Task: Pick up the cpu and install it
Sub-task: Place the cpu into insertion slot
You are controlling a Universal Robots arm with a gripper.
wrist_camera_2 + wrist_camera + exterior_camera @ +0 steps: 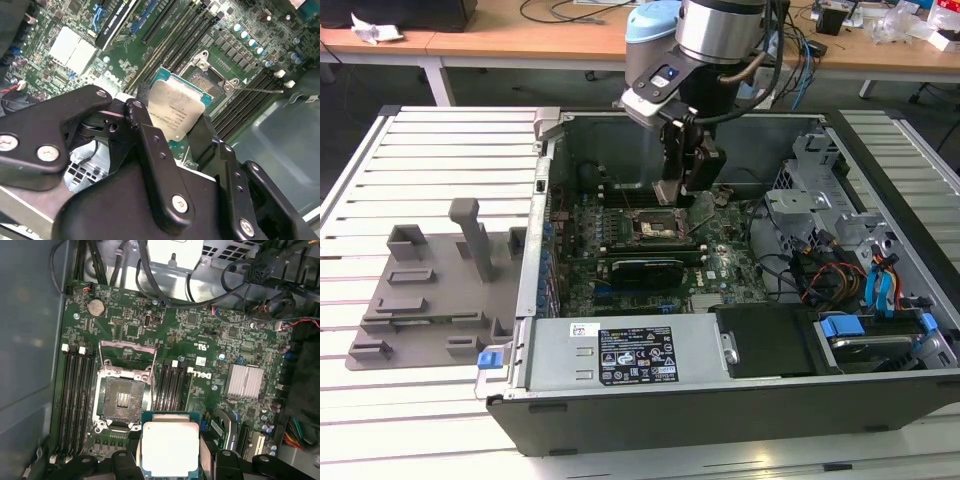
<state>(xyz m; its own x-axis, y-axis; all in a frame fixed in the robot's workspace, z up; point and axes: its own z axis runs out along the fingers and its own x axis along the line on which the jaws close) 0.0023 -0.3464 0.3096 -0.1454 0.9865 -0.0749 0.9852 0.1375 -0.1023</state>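
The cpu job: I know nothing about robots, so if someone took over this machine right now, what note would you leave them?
Gripper: shut on the cpu, with a finger on either side of the chip.
Where things are: the cpu hangs above the motherboard inside the open computer case, close to the socket.
Socket: empty, with its metal frame swung up.
Done: the cpu is picked up and held over the board.
Left: the cpu is not yet seated in the socket, and the frame is not closed.
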